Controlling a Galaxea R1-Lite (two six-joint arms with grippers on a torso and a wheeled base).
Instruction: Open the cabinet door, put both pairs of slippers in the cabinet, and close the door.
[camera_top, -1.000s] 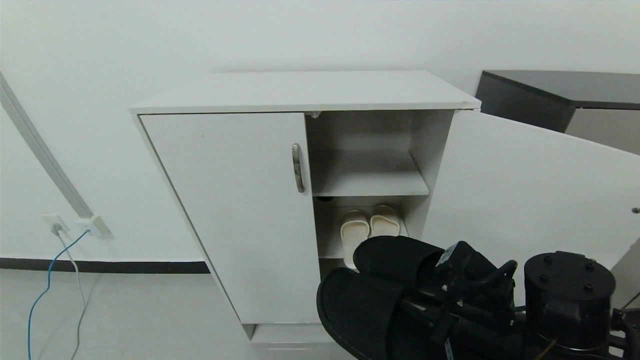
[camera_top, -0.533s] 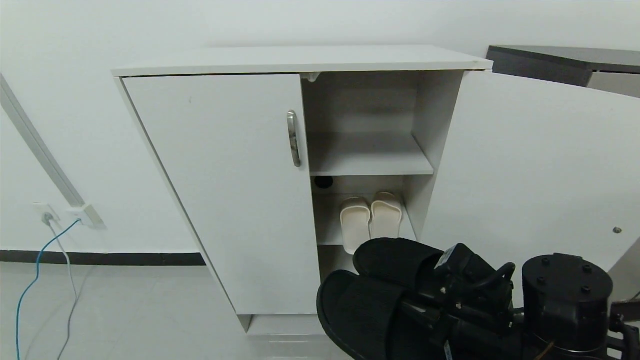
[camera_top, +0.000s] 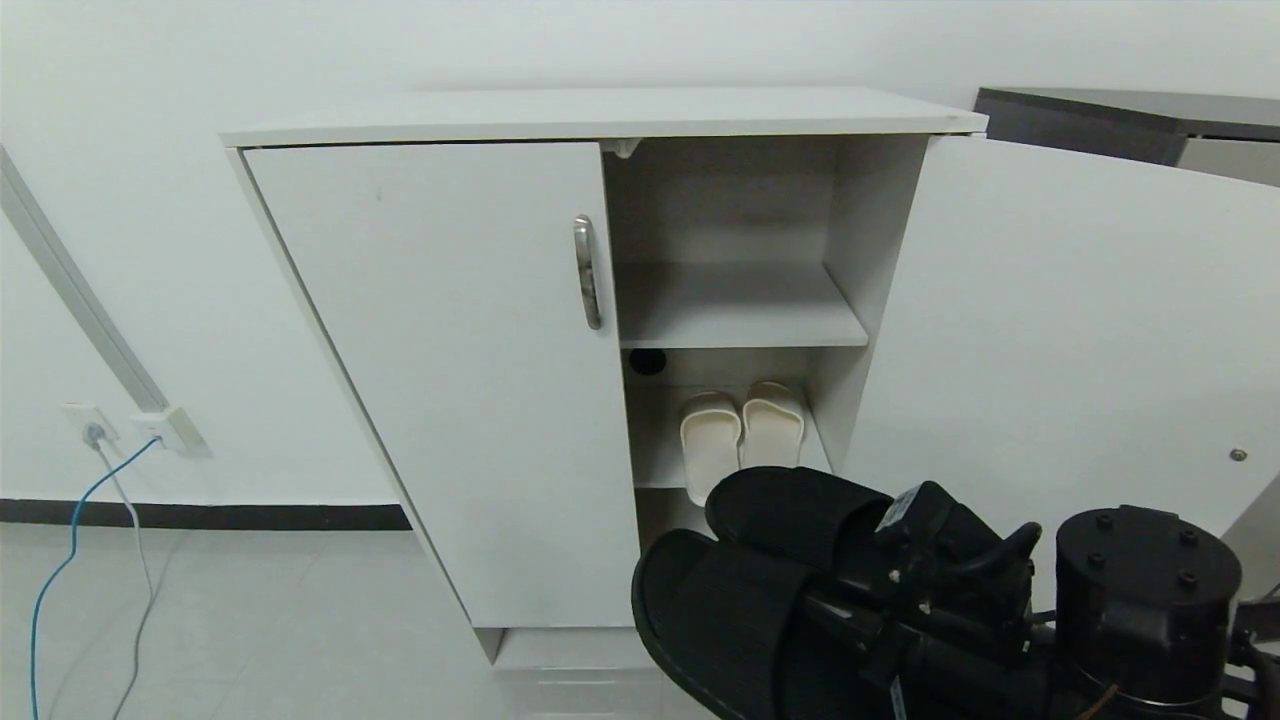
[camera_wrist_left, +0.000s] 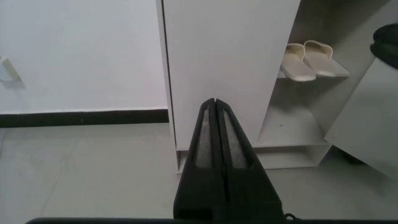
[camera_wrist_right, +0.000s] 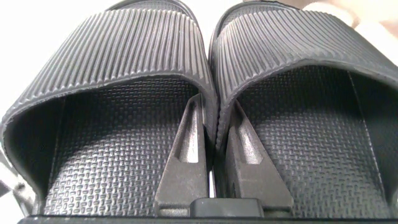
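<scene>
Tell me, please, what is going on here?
The right gripper holds a pair of black slippers, pinched together, in front of the cabinet, whose right door stands open. A pair of white slippers already sits on a shelf inside. The left gripper is shut and empty, facing the closed left door.

middle shelf | white slippers side by side

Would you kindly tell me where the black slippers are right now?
The black slippers are held in the right pincer, low on the head view's right, before the open cabinet.
</scene>
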